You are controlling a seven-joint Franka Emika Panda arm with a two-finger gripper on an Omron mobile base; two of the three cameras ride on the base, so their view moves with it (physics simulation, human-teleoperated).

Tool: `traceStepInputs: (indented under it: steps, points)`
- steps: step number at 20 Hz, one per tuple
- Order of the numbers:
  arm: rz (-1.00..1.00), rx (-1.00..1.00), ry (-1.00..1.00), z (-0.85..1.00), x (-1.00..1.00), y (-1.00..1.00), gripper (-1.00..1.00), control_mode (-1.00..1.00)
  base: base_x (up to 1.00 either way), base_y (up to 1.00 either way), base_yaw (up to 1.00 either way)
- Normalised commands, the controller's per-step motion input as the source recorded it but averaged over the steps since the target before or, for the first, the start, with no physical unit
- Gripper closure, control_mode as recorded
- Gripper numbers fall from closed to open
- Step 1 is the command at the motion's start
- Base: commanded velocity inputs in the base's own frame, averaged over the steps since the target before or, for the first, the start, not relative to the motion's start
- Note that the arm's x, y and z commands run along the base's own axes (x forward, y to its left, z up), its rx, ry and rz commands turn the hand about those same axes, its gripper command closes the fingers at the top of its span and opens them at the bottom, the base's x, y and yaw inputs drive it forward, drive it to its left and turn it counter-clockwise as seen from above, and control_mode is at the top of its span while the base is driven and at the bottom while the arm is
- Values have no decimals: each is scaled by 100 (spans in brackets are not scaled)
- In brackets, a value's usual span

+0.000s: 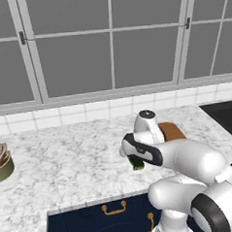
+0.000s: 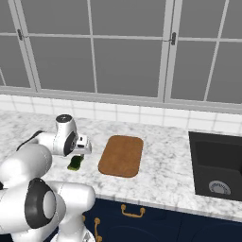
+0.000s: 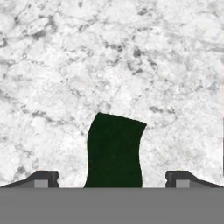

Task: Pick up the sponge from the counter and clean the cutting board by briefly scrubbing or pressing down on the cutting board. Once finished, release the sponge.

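Note:
The dark green sponge (image 3: 114, 151) lies on the marbled counter (image 3: 52, 65), midway between my two widely spread fingertips. My gripper (image 3: 112, 178) is open and hovers just over it. In the right base view the sponge (image 2: 75, 163) sits directly below the gripper (image 2: 80, 154), a short way left of the brown wooden cutting board (image 2: 121, 155). In the left base view my arm covers most of the cutting board (image 1: 171, 130), and the sponge (image 1: 137, 164) peeks out under the hand.
A black sink (image 2: 218, 165) is set into the counter at the right. A bowl with a succulent (image 1: 1, 162) stands at the far left. Tiled wall and windows run behind. Navy cabinets with gold handles (image 1: 114, 209) are below the front edge.

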Motion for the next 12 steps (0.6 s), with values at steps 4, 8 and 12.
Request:
traceStepInputs:
  steps: [4, 8, 12]
  points:
    - [-5, 0, 0, 6, 0, -1, -100, -100, 0, 0, 0]
    - [-12, 0, 0, 47, -5, -15, -100, -100, 0, 0, 0]
    - [-26, 0, 0, 86, -50, -35, -100, -100, 0, 0, 0]
